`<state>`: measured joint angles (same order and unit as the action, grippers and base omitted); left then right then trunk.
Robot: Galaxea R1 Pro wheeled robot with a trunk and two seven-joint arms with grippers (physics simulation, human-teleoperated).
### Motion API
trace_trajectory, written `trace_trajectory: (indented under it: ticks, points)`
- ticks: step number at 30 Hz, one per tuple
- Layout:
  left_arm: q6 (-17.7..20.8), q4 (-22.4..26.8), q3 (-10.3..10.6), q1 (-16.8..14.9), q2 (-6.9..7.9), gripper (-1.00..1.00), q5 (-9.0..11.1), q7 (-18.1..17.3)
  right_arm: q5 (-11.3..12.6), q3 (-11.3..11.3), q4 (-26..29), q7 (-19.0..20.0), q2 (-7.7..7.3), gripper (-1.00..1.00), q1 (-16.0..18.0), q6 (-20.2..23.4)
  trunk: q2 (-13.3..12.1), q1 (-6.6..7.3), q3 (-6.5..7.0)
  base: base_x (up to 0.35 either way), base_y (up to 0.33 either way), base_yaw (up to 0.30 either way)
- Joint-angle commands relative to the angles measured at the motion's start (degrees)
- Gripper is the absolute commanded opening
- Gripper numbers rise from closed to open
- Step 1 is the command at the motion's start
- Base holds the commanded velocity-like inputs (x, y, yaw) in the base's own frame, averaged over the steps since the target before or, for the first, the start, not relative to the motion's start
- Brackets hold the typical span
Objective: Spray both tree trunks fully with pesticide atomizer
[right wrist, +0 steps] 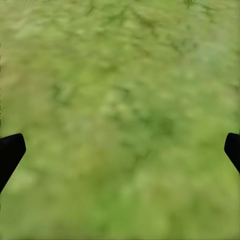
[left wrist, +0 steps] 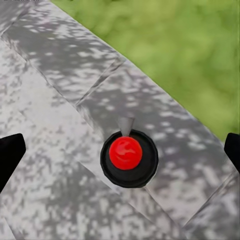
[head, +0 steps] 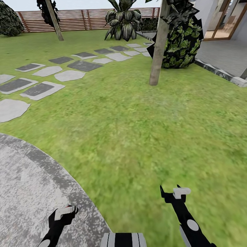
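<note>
Two arms reach forward in the head view. At about 7 o'clock the left gripper (head: 65, 212) hangs over the grey floor (head: 24, 185), near its curved edge. Its wrist view looks straight down on the pesticide atomizer (left wrist: 128, 156), upright on the paving and seen from above as a red top in a dark round body. The bottle sits between the two dark fingertips (left wrist: 10, 152), well clear of both, so the jaws are spread wide and untouched by it. At about 5 o'clock the right gripper (head: 175, 193) hovers over the lawn (head: 137, 120), its jaws likewise spread with only grass between them. Stepping stones (head: 41, 90) run from 9 toward 12 o'clock. A pale tree trunk (head: 157, 51) stands at 1 o'clock before a dark leafy bush (head: 181, 44); another trunk (head: 55, 20) leans at 11 o'clock by the slatted fence (head: 79, 19).
</note>
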<state>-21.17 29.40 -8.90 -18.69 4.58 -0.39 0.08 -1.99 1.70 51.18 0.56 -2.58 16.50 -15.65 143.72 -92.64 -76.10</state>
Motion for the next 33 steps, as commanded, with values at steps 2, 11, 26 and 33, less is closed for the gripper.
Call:
trace_trajectory:
  ticks: [2, 11, 26, 33]
  points:
    - [-0.23, -0.04, 0.02, -0.03, -0.01, 1.00, -0.05, 0.01, -0.21, 0.07, 0.02, 0.06, 0.02, 1.00, 0.02, -0.17, 0.01, 0.01, -0.03, 0.008, 0.000, 0.000]
    - [-0.11, -0.12, 0.10, -0.03, 0.13, 1.00, -0.05, 0.01, -0.14, 0.06, 0.10, 0.06, 0.03, 1.00, 0.02, 0.06, 0.09, -0.15, -1.60, 0.001, 0.000, 0.000]
    - [-0.22, -0.13, 0.31, -0.03, 0.01, 1.00, -0.05, 0.01, -0.12, 0.14, 0.23, 0.06, 0.03, 1.00, 0.02, 0.01, 0.20, -0.35, -4.12, 0.000, 0.000, 0.000]
    - [-0.12, -0.13, 0.14, -0.03, 0.18, 1.00, -0.05, 0.01, -0.12, 0.14, 0.39, 0.06, 0.03, 1.00, 0.02, 0.06, 0.25, -0.45, -5.20, 0.000, 0.000, 0.000]
